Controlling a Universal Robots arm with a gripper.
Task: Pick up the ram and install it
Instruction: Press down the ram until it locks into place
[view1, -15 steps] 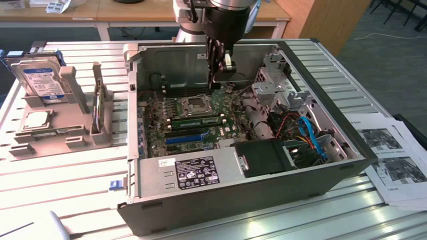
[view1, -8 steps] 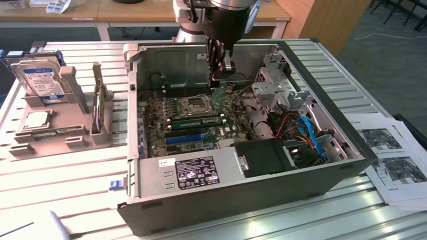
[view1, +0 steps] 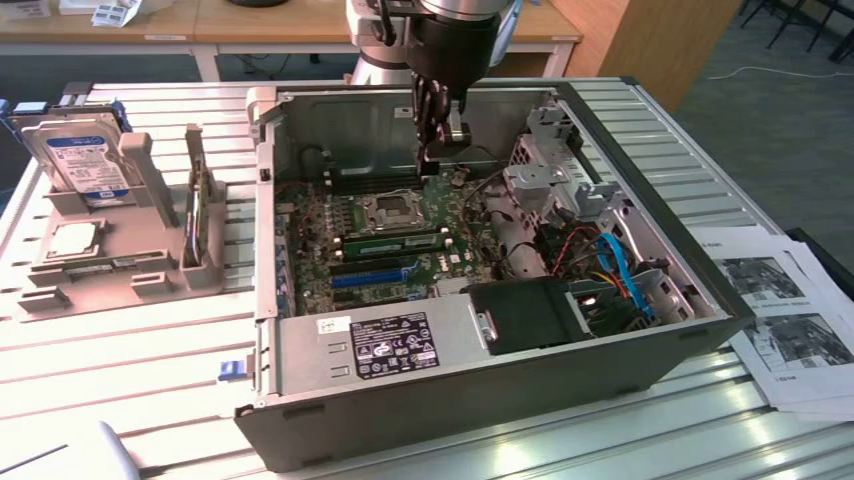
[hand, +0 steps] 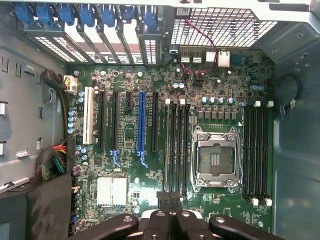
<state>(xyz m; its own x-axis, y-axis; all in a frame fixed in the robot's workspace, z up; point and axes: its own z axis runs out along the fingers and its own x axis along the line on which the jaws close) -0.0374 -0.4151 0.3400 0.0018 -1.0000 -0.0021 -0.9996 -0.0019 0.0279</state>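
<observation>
Hovering inside case: gripper (view1: 447, 150) pressed together, nothing seen in it | ram (view1: 394, 243) stands in slot just beside CPU socket (view1: 396, 208), apart from gripper | pickup, placement look done; full seating unclear

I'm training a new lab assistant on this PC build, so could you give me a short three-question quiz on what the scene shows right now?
1. True or false: the tool stands wide open.
2. Where is the hard drive relative to the computer case? A: inside it. B: in the grey holder to the exterior view's left of it. C: on top of it.
3. Fill in: the green memory stick lies between the processor socket and the long ___ slot.
Key: 1 false, it is shut, holding nothing; 2 B; 3 blue.
</observation>
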